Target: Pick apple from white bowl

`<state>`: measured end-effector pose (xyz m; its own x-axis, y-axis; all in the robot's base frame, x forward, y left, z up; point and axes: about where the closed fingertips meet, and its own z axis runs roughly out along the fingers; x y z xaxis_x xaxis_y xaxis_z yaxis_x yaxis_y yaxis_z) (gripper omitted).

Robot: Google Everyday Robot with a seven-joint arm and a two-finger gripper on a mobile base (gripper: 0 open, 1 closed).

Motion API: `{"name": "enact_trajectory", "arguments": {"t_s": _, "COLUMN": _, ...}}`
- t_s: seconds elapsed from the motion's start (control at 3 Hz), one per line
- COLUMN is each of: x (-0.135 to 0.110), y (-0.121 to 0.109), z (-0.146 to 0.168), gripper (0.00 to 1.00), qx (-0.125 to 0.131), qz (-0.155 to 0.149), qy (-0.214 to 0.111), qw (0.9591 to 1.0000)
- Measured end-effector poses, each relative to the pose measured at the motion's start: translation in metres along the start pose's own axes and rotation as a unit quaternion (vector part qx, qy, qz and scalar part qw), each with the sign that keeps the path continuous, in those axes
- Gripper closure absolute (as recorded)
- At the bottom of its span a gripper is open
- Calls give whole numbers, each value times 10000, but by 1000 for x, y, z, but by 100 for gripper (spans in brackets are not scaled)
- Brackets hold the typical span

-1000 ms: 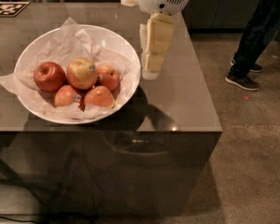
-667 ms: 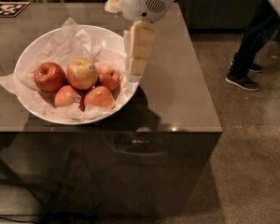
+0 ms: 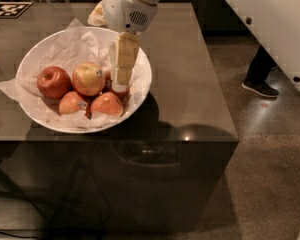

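Hand (image 3: 119, 85) now leftward over white bowl (image 3: 142, 91) — beside apple (image 3: 88, 78) — grip unclear

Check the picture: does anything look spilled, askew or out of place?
Nothing spilled. Only the crumpled white paper liner pokes untidily over the left rim of the wide white bowl. The cream gripper hangs over its right side.

Lab-like test space: dark counter (image 3: 190, 84), printed tag marker (image 3: 9, 9), speckled floor (image 3: 270, 164), bystander's shoe (image 3: 260, 88); tool (image 3: 121, 85) over white bowl (image 3: 142, 90)

Yellow-green apple (image 3: 88, 78) with red blush, dark-red apple (image 3: 54, 82) beside it, white bowl (image 3: 143, 84) — cream gripper (image 3: 120, 86) upper centre; grey-brown table (image 3: 190, 84).
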<state>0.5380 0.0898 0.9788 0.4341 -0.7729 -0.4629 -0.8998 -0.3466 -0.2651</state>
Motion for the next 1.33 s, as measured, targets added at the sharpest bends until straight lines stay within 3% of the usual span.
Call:
{"name": "enact_trajectory", "arguments": {"t_s": 0.67, "x": 10, "y": -13, "z": 20, "gripper": 0, "qx": -19, "qz": 89, "qy": -129, "qw": 9999}}
{"name": "enact_trajectory", "arguments": {"t_s": 1.33, "x": 23, "y": -20, "z": 56, "gripper": 0, "qx": -224, "qz": 286, "qy": -556, "qw": 9978}}
